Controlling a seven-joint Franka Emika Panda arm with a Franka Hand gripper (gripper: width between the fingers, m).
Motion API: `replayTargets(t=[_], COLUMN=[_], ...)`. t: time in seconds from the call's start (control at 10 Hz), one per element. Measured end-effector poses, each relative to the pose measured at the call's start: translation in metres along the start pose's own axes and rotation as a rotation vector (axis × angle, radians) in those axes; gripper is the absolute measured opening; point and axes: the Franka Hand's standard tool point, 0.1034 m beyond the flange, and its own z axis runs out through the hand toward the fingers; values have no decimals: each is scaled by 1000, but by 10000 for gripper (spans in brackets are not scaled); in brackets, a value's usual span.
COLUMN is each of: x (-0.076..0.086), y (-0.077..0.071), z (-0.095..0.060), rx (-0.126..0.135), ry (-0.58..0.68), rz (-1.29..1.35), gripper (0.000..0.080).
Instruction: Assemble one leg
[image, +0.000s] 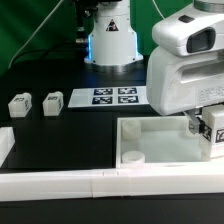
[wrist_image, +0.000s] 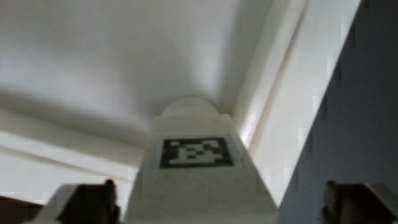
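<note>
One leg (image: 213, 133), a white stubby block with a black-and-white tag, stands at the right near corner of the large white panel (image: 160, 132). My gripper (image: 205, 124) is right over it. In the wrist view the leg (wrist_image: 196, 150) runs away from the camera between my dark fingers (wrist_image: 89, 202), with its tag facing the camera. My gripper (wrist_image: 222, 203) is open: a gap shows between the leg and the finger on one side. Two more legs (image: 20, 103) (image: 52, 102) lie on the black table at the exterior view's left.
The marker board (image: 113, 97) lies behind the panel. A round white part (image: 132, 157) sits at the panel's near left corner. White rails (image: 80, 185) run along the front edge. The arm's base (image: 110, 40) stands at the back.
</note>
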Motion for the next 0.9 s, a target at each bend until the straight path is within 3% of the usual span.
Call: replayTargets(t=[0.1, 0.2, 0.7, 0.9], x=[0, 0, 1, 4], y=[0, 0, 1, 5], z=[0, 0, 2, 2], rx=[0, 0, 6, 41], ry=[0, 0, 6, 21], rz=[0, 0, 114, 353], gripper=[453, 292, 297, 296])
